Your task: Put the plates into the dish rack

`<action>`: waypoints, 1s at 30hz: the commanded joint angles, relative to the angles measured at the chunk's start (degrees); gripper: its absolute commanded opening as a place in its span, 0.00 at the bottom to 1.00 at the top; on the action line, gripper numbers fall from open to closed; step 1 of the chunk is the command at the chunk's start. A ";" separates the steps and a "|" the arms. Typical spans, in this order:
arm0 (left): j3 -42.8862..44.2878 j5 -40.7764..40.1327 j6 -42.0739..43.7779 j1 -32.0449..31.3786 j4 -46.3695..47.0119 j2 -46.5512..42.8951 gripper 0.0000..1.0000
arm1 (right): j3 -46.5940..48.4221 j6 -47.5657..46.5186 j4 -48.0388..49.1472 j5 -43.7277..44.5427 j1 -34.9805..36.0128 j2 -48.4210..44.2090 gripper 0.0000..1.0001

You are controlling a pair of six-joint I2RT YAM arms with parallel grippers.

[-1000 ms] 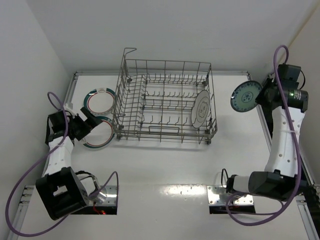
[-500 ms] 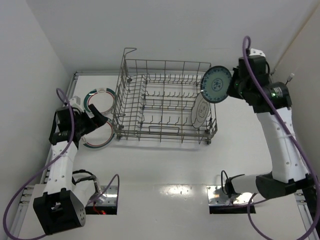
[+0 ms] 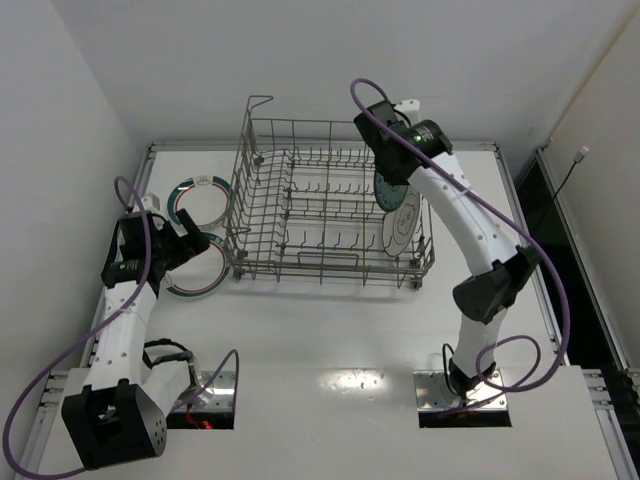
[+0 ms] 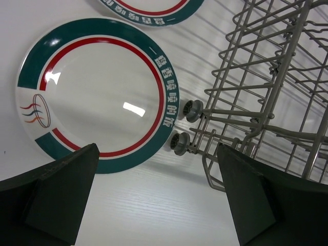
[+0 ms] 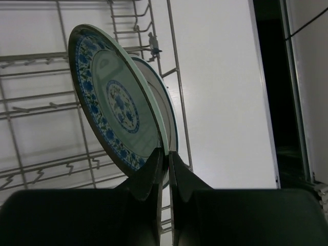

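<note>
Desk: white and flat; it carries the dish rack and two loose plates.
Nearer ringed plate: lies flat on the desk just left of the dish rack's near-left corner. It is white with a green outer ring and a red inner ring, and its rim sits close to the rack's small wheels.
Left jaws: wide open and holding nothing. They hang over the rack-side edge of the nearer ringed plate, with one dark finger on either side of the wrist view.
Farther ringed plate: flat on the desk left of the dish rack, just beyond the nearer one, with the same pattern.
Dish rack: grey wire basket with rows of upright prongs, standing at mid-desk.
White plate: stands on edge at the rack's right end, leaning.
Teal plate: held on edge over the rack's right end, just beside the white plate. Contact with the white plate or the prongs cannot be told.
Right jaws: closed tight on the teal plate's upper rim, a finger on each face.
</note>
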 commanded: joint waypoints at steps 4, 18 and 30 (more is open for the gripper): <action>2.42 -3.59 -0.59 -1.35 0.08 0.77 1.00 | -3.16 1.05 -2.44 6.66 -0.06 0.73 0.00; 2.94 -8.16 -4.64 -1.88 -1.06 4.56 1.00 | -14.96 5.00 2.05 5.78 3.98 7.32 0.00; 1.62 -22.31 -9.91 -6.19 -4.22 4.39 1.00 | -11.36 5.53 -0.23 2.97 4.51 7.07 0.41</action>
